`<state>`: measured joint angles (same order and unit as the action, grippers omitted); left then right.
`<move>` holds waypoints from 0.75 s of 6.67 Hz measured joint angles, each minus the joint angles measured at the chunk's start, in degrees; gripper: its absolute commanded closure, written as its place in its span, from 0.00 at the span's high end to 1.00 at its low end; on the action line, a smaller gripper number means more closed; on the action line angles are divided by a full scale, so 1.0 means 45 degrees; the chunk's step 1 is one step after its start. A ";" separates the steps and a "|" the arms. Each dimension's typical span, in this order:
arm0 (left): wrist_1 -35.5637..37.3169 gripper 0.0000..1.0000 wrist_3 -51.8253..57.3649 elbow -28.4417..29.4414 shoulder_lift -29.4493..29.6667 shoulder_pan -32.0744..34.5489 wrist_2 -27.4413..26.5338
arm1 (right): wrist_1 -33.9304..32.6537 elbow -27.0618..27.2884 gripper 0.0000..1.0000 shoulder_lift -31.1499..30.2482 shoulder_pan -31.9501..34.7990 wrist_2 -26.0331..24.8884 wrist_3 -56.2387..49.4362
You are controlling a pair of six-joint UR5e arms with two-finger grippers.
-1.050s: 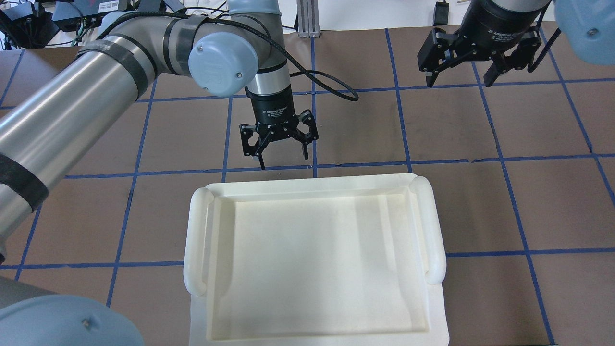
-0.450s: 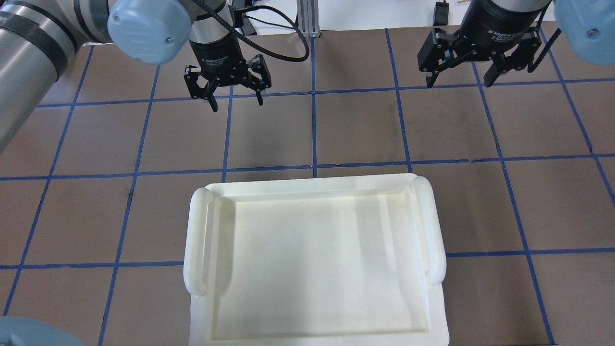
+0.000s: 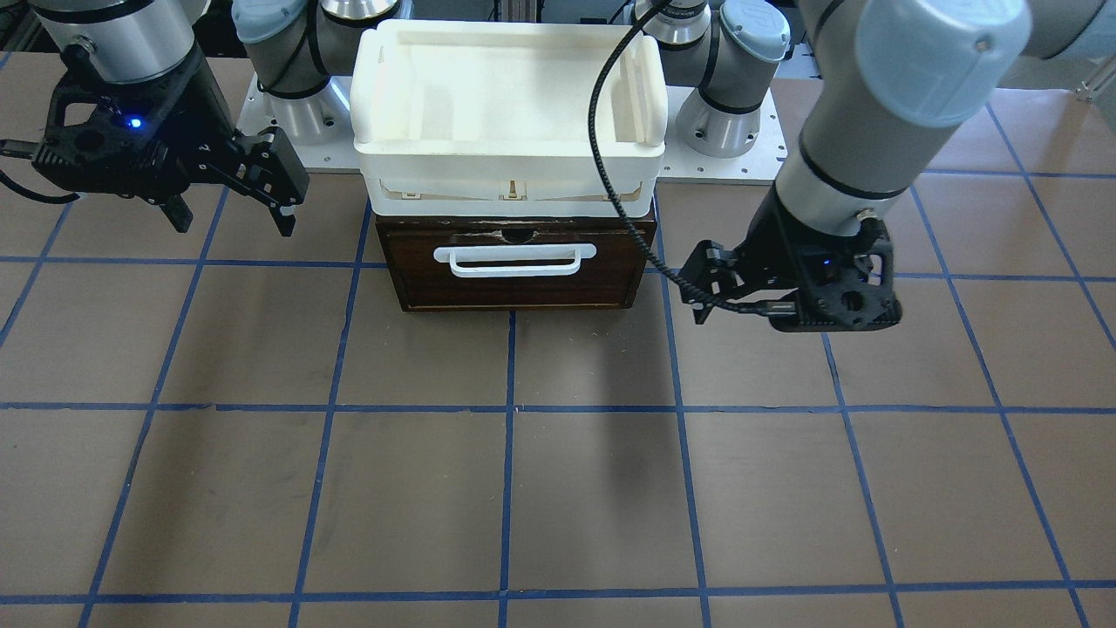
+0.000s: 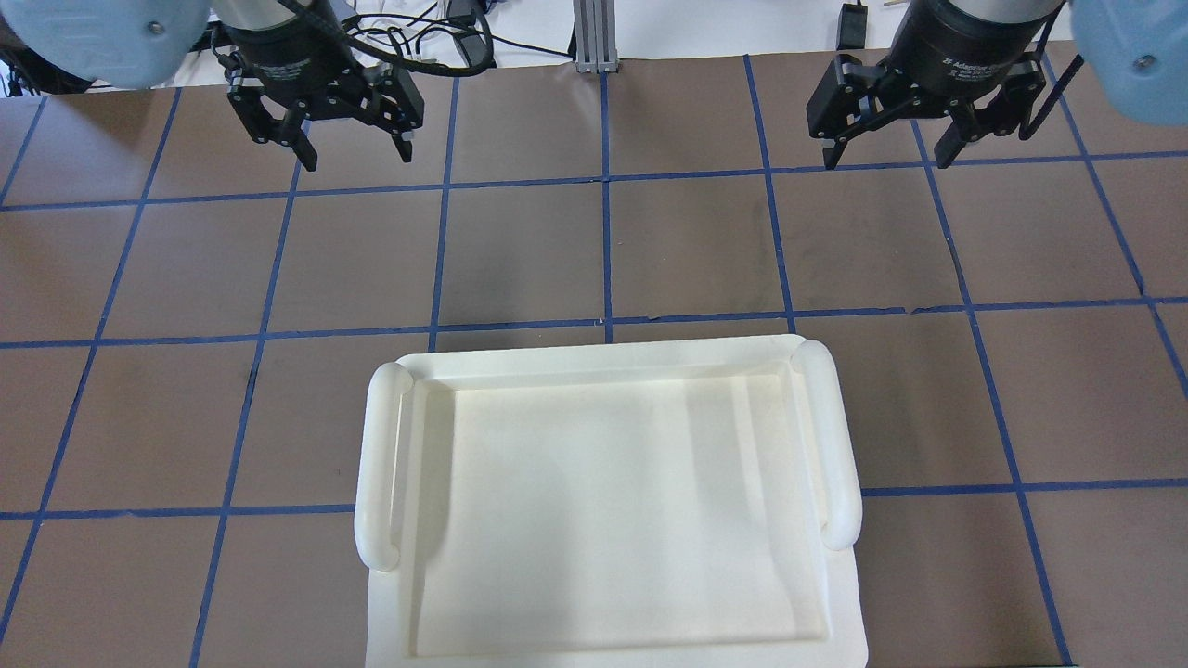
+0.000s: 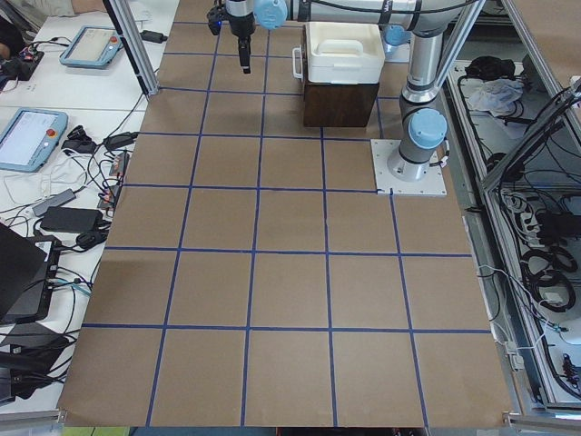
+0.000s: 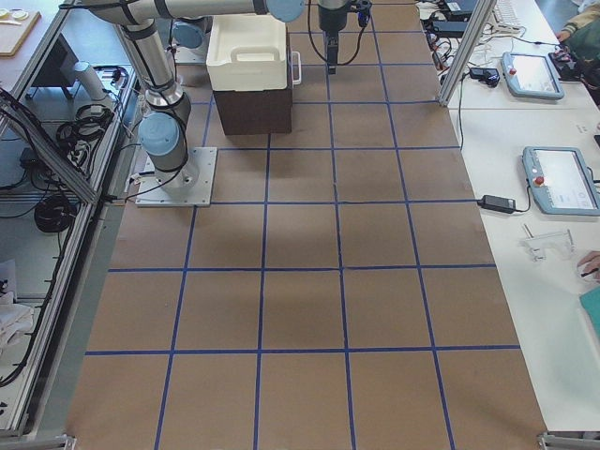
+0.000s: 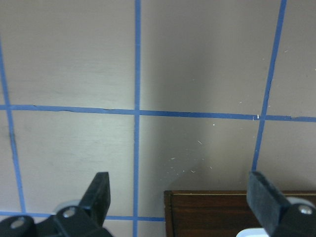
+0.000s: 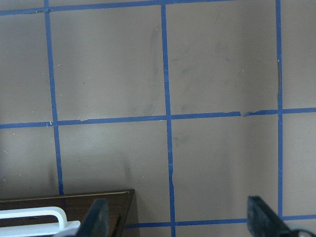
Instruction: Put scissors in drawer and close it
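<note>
The drawer (image 3: 514, 283) is pushed in flush, its dark brown front and white bar handle (image 3: 514, 260) facing away from me. The scissors show in no view. My left gripper (image 4: 357, 160) is open and empty, hovering over the table well out in front of the drawer and to its left; its wrist view shows the drawer's corner (image 7: 222, 212) below its fingers (image 7: 101, 190). My right gripper (image 4: 886, 160) is open and empty, hovering out in front and to the right; its wrist view shows the drawer's other corner (image 8: 106, 207).
A white plastic tray (image 4: 380, 464) sits on top of the drawer cabinet (image 5: 340, 104). The brown table (image 4: 687, 241) is marked with a blue tape grid. Both arm bases (image 3: 728, 113) stand behind the cabinet.
My left gripper has drawn back from just in front of the drawer, moving left and farther out over the table, still open. The right gripper has not moved.
</note>
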<state>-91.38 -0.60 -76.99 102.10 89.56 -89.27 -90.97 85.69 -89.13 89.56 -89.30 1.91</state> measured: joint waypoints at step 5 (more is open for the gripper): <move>-0.0568 1.00 0.2190 -0.0948 -0.1481 -0.1050 -0.0106 | 0.0000 0.0000 1.00 0.0002 0.0000 0.0000 0.0005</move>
<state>-93.94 9.26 -81.25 95.44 84.83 -89.75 -90.97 85.69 -89.12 89.56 -89.30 1.93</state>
